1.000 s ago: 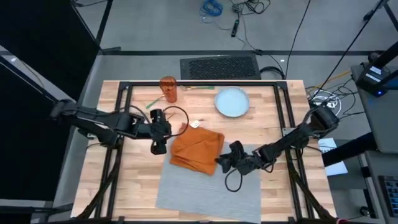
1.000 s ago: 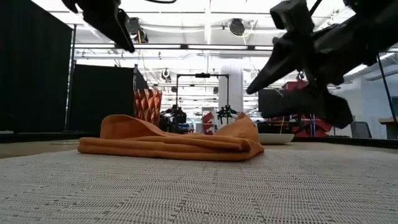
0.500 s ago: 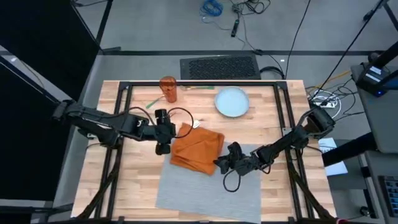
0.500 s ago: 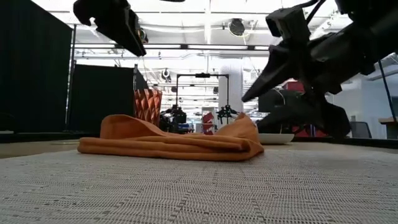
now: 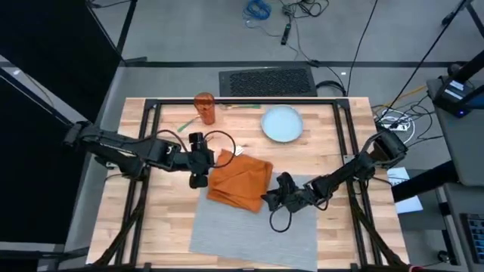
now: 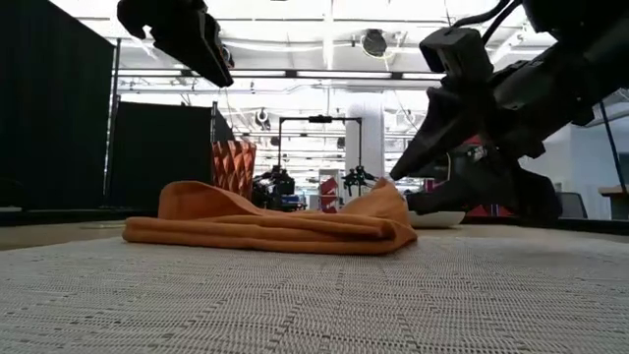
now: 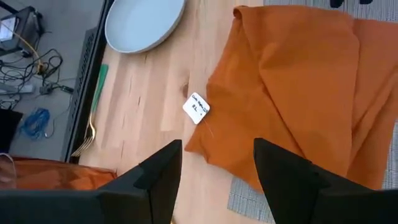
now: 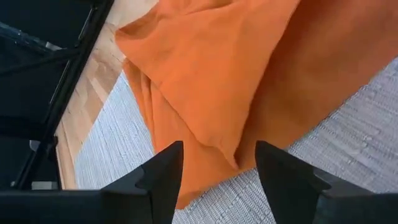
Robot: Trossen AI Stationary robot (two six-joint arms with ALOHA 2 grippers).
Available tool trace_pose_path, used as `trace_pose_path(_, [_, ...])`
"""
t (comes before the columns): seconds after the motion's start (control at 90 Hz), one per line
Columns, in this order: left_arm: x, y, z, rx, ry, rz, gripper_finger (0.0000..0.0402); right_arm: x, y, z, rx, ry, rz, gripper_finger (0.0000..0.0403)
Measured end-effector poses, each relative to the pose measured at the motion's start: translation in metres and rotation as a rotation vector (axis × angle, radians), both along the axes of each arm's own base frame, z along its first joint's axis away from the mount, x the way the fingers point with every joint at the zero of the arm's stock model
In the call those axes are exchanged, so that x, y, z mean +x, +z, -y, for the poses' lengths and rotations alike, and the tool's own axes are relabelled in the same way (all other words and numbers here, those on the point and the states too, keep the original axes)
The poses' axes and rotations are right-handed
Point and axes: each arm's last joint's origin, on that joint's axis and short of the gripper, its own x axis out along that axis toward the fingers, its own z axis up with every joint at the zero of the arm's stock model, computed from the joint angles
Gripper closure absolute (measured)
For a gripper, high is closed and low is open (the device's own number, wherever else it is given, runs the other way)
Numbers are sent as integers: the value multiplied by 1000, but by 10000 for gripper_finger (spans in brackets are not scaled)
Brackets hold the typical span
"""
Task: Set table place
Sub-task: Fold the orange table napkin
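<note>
Napkin (image 5: 240, 182) lies half on the mat (image 5: 253, 227), half on worktop (image 5: 162, 219); both end effectors, left (image 5: 199, 178) and right (image 5: 270, 200), fingers spread, flank it: pinch opposite edges together and lift evenly to clear the mat.

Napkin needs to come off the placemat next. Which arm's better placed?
Probably right. The right gripper is open at the napkin edge over the placemat; the left gripper, open, sits at the table-side edge.

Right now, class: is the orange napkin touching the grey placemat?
Touching. In the high view the napkin overlaps the placemat's far edge; the low view shows it lying flat on the weave.
</note>
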Motion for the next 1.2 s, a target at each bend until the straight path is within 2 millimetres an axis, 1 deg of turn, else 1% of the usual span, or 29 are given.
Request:
trace_pose_path(0.144, [0,0,0,0,0,0,217,2,0,3,13,8,-7,255])
trace_pose_path(0.256, [0,0,0,0,-1,-1,217,3,0,6,10,3,-9,266])
trace_pose_path(0.744, [0,0,0,2,-6,-3,217,8,-2,17,22,16,-25,260])
trace_pose_path(0.811, [0,0,0,2,-6,-3,217,12,-6,17,37,32,-7,260])
trace_pose_path(0.867, [0,0,0,0,-7,-4,217,18,-12,16,56,52,10,259])
trace_pose_path(0.944, [0,0,0,-5,-10,-4,217,31,-21,14,73,86,21,259])
trace_pose_path(1.022, [0,0,1,-15,-12,-3,217,45,-25,11,69,109,26,259])
trace_pose_path(1.1, [0,0,1,-20,-17,-6,217,53,-22,9,44,137,39,265])
trace_pose_path(1.2, [-1,0,3,-20,-22,-7,217,54,-16,9,2,168,35,280])
